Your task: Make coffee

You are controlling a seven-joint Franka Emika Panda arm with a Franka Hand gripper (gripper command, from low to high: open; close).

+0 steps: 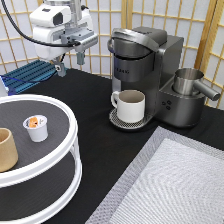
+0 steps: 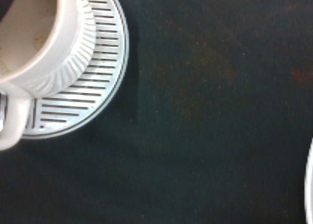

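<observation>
The grey coffee machine [image 1: 145,65] stands at the back of the black table. A white mug [image 1: 131,105] sits on its round drip tray [image 1: 116,121] under the spout; the wrist view shows this mug [image 2: 33,45] and the tray's grille [image 2: 93,85] from above. A small coffee pod [image 1: 36,127] stands on the top shelf of the white turntable [image 1: 70,132]. My gripper [image 1: 70,62] hangs open and empty in the air, to the exterior view's left of the machine and above the table, well apart from the pod.
A tan cup [image 1: 6,149] stands on the turntable beside the pod. A metal jug [image 1: 189,82] sits on the machine's side. A blue rack [image 1: 30,75] lies at the back left. A grey mat [image 1: 170,185] covers the bottom right.
</observation>
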